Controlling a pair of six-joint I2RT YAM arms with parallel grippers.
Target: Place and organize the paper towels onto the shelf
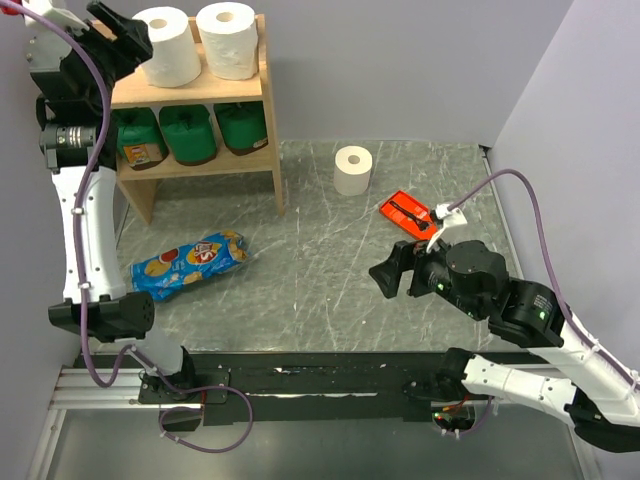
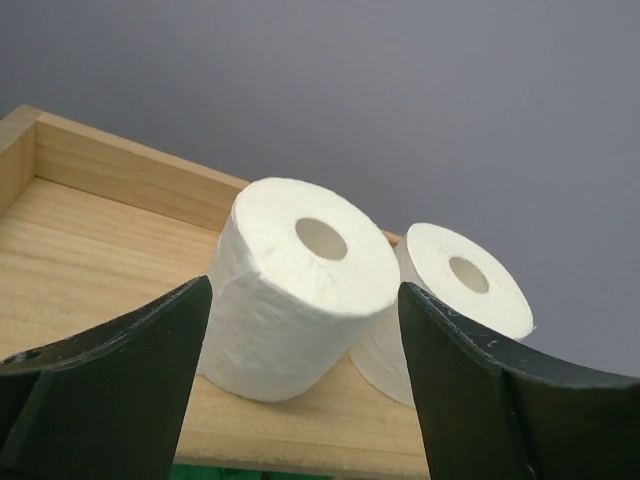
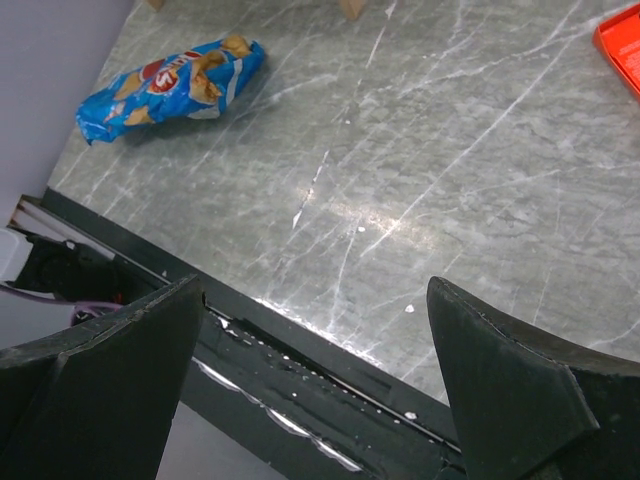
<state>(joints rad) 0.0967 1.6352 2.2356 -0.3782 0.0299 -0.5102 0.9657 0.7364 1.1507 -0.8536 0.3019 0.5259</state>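
**A:** How does your left gripper stand?

**B:** My left gripper [image 2: 305, 290] is up at the top board of the shelf [image 1: 190, 92], with its fingers [image 2: 120, 380] spread apart. One white roll [image 2: 300, 300] shows between them, upright on the board. I am not clamped on it, though I cannot tell whether a fingertip brushes its side.

**A:** What is next to that roll?

**B:** A second white roll [image 2: 465, 290] stands upright on its far side, with a small gap between the two. Both sit toward the right end of the board, inside the low rim. On the lower tier three green bottles [image 1: 188, 133] stand in a row, side by side.

**A:** And the right gripper?

**B:** My right gripper [image 3: 315, 285] hangs over the table [image 1: 320, 300] near its front right, with the fingers wide apart and only bare stone between them.

**A:** Are any towels off the shelf?

**B:** Yes, a third roll [image 1: 353, 170] stands upright on the table, right of the shelf and near the back wall. The tray [image 1: 405, 212] lies near it, on the side towards me. The bag [image 1: 188, 263] lies flat in front of the shelf, well apart from both.
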